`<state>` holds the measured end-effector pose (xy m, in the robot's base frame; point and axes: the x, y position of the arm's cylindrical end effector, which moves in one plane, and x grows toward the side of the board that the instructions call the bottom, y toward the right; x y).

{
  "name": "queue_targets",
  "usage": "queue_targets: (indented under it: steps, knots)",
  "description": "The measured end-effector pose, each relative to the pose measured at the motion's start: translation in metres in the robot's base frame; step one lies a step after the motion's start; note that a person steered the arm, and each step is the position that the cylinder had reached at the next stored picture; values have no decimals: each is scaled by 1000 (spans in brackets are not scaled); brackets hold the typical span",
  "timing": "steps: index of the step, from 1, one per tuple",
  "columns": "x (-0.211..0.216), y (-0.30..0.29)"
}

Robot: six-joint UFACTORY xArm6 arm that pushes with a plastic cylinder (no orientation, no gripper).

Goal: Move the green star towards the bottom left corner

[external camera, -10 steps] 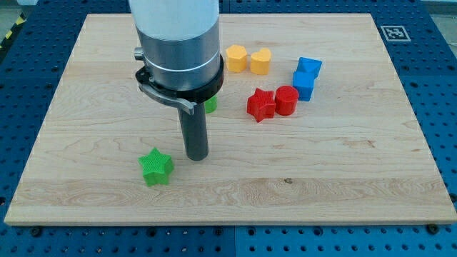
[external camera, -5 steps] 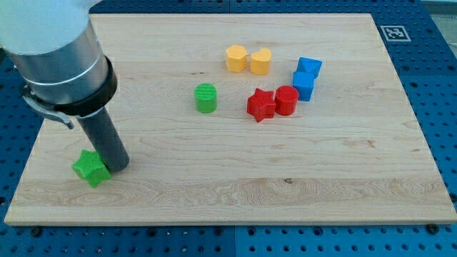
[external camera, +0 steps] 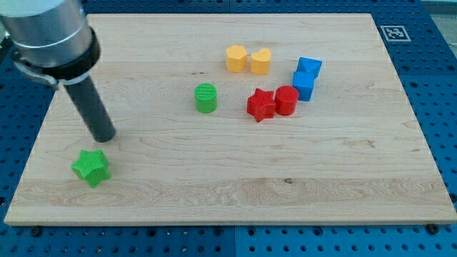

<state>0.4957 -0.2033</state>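
The green star [external camera: 91, 167] is being seen lying near the bottom left corner of the wooden board [external camera: 343, 178], well apart from the other blocks. My tip [external camera: 104, 136] is being held just above and slightly to the right of the star in the view, with a narrow strip of bare wood showing between them, so nothing is being touched or pushed by it; as a plain rod, nothing is being gripped. The rod is being seen slanting up towards the view's top left, where the arm's grey body [external camera: 50, 32] is filling the corner. A green cylinder [external camera: 206, 98] is being shown standing alone near the middle of the board. To its right, a red star [external camera: 260, 105] and a red cylinder [external camera: 286, 100] are being seen side by side, touching. Above them, two yellow blocks [external camera: 248, 59] are being shown close together, their exact shapes hard to tell. Two blue blocks [external camera: 306, 77] are being seen stacked against each other at the view's right.
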Motion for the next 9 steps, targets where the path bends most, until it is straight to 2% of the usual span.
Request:
queue_targets:
  steps: [3,9]
  knots:
    - [22,-1]
    - [21,19]
